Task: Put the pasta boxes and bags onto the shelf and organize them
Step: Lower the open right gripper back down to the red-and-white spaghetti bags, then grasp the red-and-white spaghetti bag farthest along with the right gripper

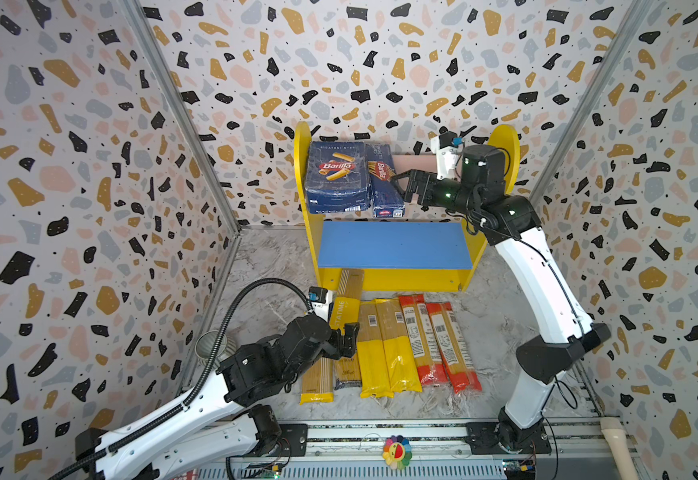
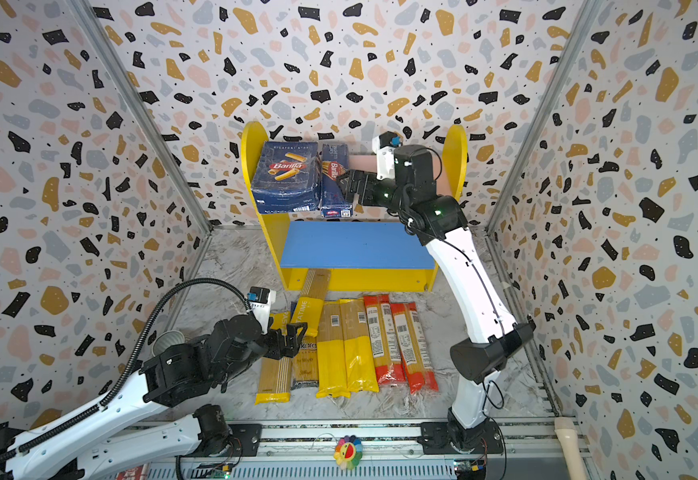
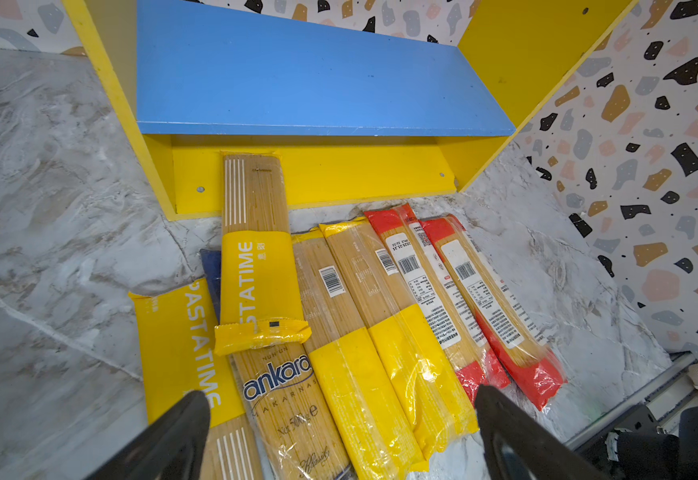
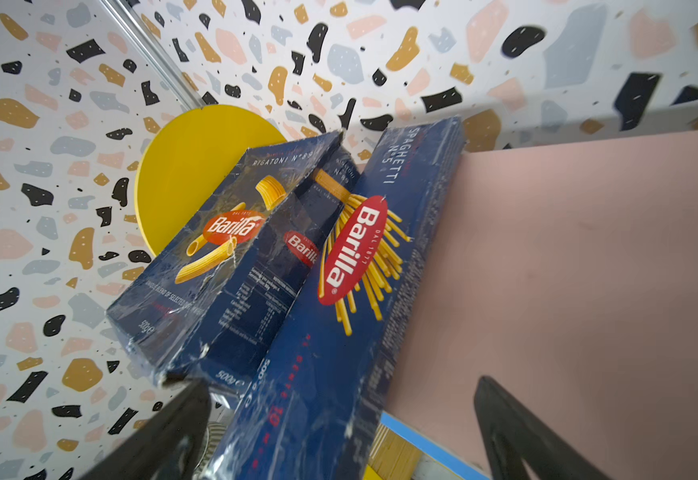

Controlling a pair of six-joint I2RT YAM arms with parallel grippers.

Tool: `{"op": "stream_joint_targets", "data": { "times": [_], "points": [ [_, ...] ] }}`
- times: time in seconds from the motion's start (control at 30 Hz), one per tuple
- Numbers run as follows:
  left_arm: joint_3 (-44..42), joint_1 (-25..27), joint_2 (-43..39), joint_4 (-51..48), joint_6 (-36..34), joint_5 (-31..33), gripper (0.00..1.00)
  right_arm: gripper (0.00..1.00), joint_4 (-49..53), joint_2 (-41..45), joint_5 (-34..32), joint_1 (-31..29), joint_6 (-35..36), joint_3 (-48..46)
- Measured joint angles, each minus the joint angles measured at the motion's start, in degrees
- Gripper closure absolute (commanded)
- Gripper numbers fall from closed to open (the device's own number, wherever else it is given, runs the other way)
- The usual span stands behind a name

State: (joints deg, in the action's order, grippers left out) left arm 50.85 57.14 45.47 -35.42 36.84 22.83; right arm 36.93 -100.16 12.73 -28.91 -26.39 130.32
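Two pasta boxes (image 1: 351,178) are stood side by side on the pink upper board (image 4: 567,270) of the shelf (image 1: 302,166), the wide one next to a yellow side panel. The right gripper (image 1: 404,187) is held at the narrow box (image 1: 384,183), its fingers spread wide and nothing clamped. The bags (image 1: 384,345) are laid in a row on the grey marbled tabletop (image 1: 264,257) before the shelf. The left gripper (image 1: 349,338) is poised over them, fingers wide apart. Terrazzo-patterned walls (image 1: 68,166) enclose the space on three sides.
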Motion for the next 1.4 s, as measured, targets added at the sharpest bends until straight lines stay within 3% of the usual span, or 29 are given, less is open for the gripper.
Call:
{"op": "stream_joint_targets", "data": {
  "times": [0.13, 0.23, 0.33, 0.5, 0.67, 0.87, 1.4],
  "points": [
    [-0.7, 0.0, -1.7, -0.2, 0.0, 1.8, 0.01, 0.02, 0.3, 9.7, -4.6, -0.3, 1.8, -9.9],
    [-0.8, 0.0, -2.6, -0.5, 0.1, 2.5, 0.01, 0.06, 0.3, 19.1, -9.1, -2.4, 2.5, -22.4],
    [-1.4, 0.0, -2.6, -0.3, 0.3, 2.4, 0.01, 0.04, 0.6, 28.8, -13.0, -5.2, 1.8, -37.4],
    [-5.9, -0.1, -1.7, 1.2, 1.4, 0.5, 0.0, 0.01, 1.0, 42.4, -18.8, -7.2, -3.4, -64.3],
    [-8.7, -0.1, 1.0, 3.6, 2.6, -2.0, 0.0, 0.01, 2.5, 48.6, -22.4, -7.2, -9.9, -83.7],
    [-8.7, -0.1, 5.8, 8.3, 3.3, -4.5, 0.01, 0.01, 2.7, 50.6, -25.6, -8.1, -15.6, -92.4],
    [-10.5, -0.1, 7.6, 12.5, 1.2, -6.7, 0.0, 0.01, -5.6, 40.8, -25.1, -9.0, -23.7, -103.8]
  ]
}}
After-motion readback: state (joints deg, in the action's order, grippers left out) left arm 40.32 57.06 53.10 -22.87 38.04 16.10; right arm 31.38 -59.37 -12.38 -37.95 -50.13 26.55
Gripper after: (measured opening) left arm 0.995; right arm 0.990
